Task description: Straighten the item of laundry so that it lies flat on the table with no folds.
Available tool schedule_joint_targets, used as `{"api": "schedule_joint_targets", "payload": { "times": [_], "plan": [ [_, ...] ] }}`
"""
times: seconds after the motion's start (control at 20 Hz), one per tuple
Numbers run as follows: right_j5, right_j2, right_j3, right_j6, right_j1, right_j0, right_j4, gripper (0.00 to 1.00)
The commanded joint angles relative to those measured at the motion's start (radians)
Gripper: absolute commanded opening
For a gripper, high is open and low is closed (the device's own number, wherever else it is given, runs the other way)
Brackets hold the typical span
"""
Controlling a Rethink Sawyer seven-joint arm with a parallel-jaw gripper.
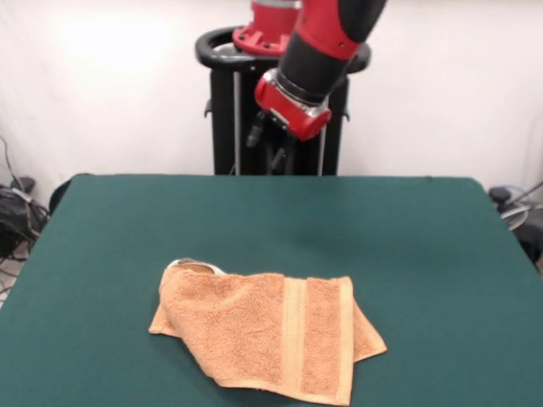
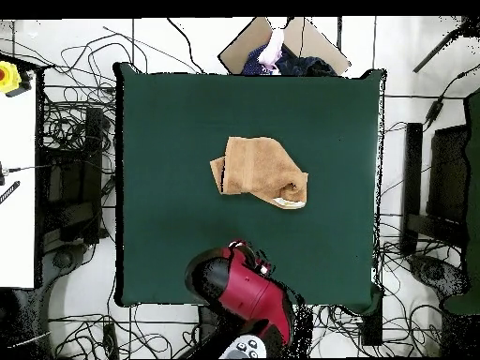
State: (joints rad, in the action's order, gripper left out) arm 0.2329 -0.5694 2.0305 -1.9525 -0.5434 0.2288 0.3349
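The item of laundry (image 1: 267, 335) is an orange-tan terry towel lying crumpled at the near middle of the table (image 1: 254, 212). It is folded over itself, with one flat woven band showing on top and a corner sticking out at the right. A white tag (image 1: 182, 264) peeks out at its upper left corner. From overhead the towel (image 2: 261, 169) sits near the centre of the green table (image 2: 169, 141). My gripper (image 1: 276, 146) hangs high above the table's far edge, well away from the towel, dark against the pedestal. From overhead, the red and black arm (image 2: 242, 281) shows, with parts of the gripper's fingers.
A cardboard box (image 2: 281, 42) with clothes sits beyond one table edge. Tangled cables (image 2: 70, 141) lie on the floor all round. A white surface (image 2: 19, 169) with a yellow button box (image 2: 9, 77) stands beside the table. The black pedestal (image 1: 225, 102) stands behind the far edge.
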Motion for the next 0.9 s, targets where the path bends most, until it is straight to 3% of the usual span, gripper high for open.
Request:
{"api": "schedule_joint_targets", "payload": {
  "times": [0.05,0.3,0.55,0.9],
  "plan": [
    [0.226,-0.092,-0.224,-0.201,0.137,0.050,0.014,1.00],
    [0.306,-0.106,-0.320,-0.258,0.236,0.085,0.027,1.00],
    [0.272,-0.124,-0.345,-0.308,0.295,0.121,0.051,1.00],
    [0.339,-0.194,-0.415,-0.359,0.391,0.198,0.070,1.00]
  ]
}}
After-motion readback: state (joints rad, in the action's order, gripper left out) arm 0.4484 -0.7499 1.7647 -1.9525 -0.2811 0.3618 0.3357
